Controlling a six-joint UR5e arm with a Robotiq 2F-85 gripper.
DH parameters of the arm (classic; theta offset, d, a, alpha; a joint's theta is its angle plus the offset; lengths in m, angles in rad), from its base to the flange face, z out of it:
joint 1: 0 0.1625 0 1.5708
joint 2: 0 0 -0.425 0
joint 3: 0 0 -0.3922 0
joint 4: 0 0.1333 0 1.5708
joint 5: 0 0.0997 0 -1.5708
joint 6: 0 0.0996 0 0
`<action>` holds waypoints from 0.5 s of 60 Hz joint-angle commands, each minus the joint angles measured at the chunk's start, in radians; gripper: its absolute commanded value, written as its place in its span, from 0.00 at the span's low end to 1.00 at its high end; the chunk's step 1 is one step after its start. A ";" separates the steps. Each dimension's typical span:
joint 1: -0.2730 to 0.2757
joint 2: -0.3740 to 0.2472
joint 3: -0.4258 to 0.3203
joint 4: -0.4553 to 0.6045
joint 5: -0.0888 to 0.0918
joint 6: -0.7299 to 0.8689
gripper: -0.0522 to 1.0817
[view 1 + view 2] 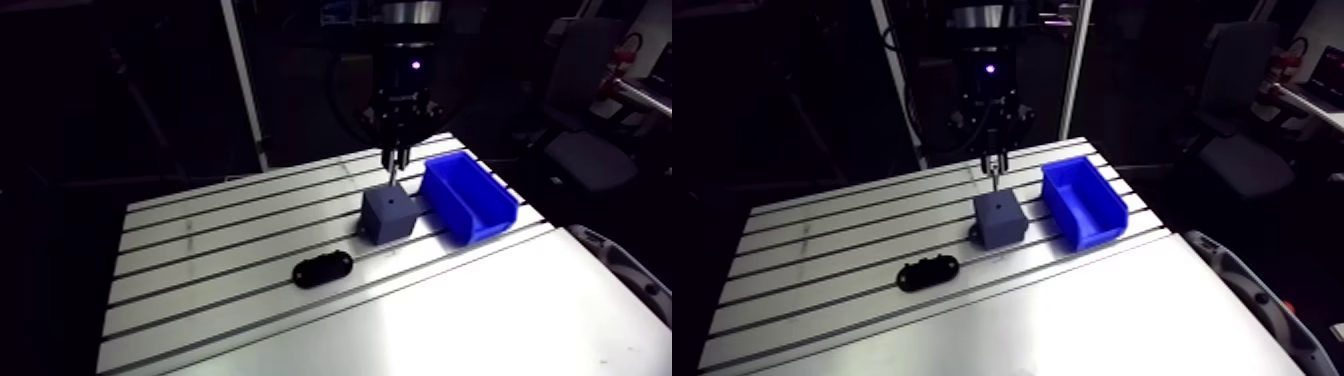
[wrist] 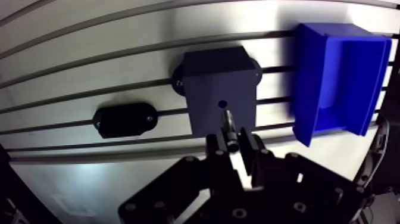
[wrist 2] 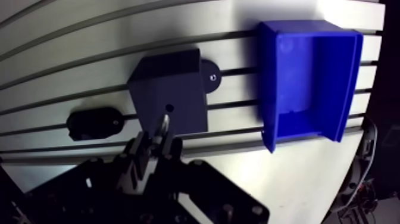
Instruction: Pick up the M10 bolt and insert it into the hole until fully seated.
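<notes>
Gripping bolt nr hole, wrist view

Robot lab: slotted alu table

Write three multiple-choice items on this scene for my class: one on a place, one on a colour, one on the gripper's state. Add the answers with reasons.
1. The blue bin stands: A) on the table beside the block; B) atop the block; C) held in the air.
2. The oval part on the table is: A) red; B) white; C) black.
3. The gripper is: A) open, empty; B) shut on the bolt; C) open around the block.

Answers: A, bin and block rest side by side on the table. C, it looks black in every view. B, the wrist view shows the bolt pinched between the fingers, near the block's hole.
</notes>
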 commanded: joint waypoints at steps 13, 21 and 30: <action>-0.001 0.001 0.033 -0.012 -0.002 0.007 1.00; -0.003 0.001 0.038 -0.012 -0.002 0.006 1.00; -0.006 0.001 0.051 -0.050 -0.002 0.001 1.00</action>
